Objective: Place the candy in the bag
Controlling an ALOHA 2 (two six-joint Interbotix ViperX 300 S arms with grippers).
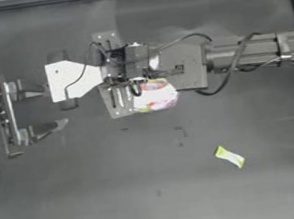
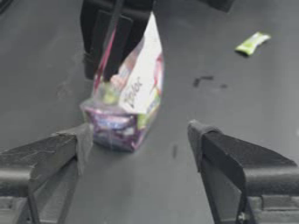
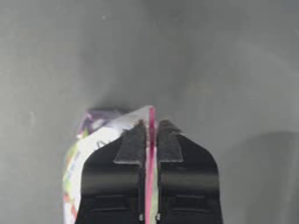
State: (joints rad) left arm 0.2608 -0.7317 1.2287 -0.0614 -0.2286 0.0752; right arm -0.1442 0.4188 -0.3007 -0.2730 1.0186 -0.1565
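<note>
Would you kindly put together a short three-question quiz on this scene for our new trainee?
1. True or false: the candy is already inside the bag.
2. Which pincer grips the bag's pink strip: A) left, B) right, C) neither?
3. Fill in: the left pincer faces the bag with its jaws ____.

Key
1. False: it lies alone on the table, apart from the bag.
2. B: the right pincer is clamped on the strip, holding the bag upright with its base at the table.
3. Open, with nothing between them.
</note>
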